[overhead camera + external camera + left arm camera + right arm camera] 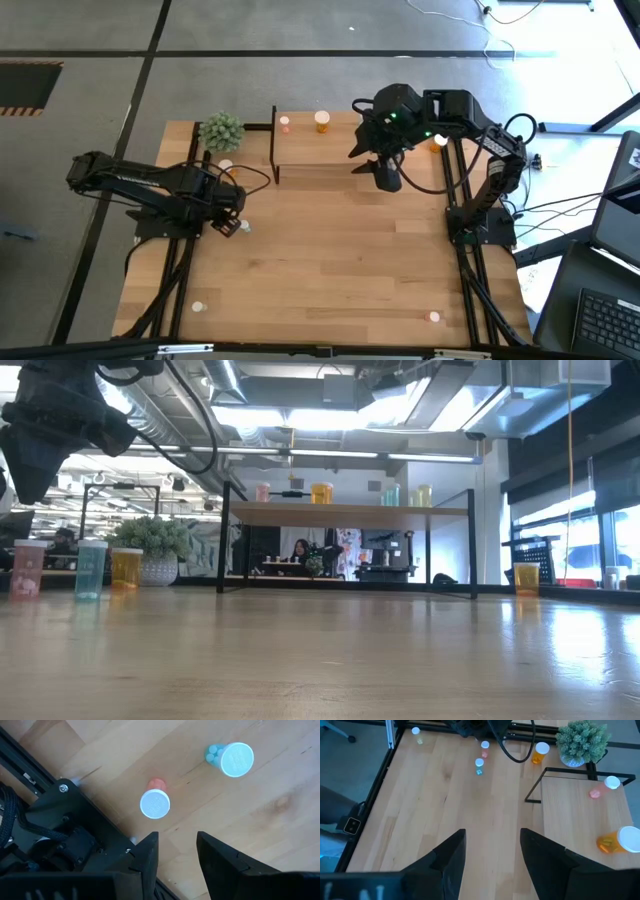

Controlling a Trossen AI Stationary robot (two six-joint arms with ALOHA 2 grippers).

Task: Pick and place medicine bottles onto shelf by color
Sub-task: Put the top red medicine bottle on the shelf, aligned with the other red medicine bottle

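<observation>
The left gripper (177, 852) hangs with jaws apart and empty above a pink bottle (155, 802) standing near the potted plant (221, 130). This looks like the approach to a pick; next it must descend and close. The right gripper (490, 850), also apart and empty, hovers by the shelf (300, 150).

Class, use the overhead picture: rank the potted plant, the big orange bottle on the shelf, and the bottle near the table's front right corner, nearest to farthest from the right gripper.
1. Big orange bottle, on the shelf, just beside the right gripper.
2. Potted plant, beyond the shelf's far end.
3. Front corner bottle, farthest, across the table.
</observation>
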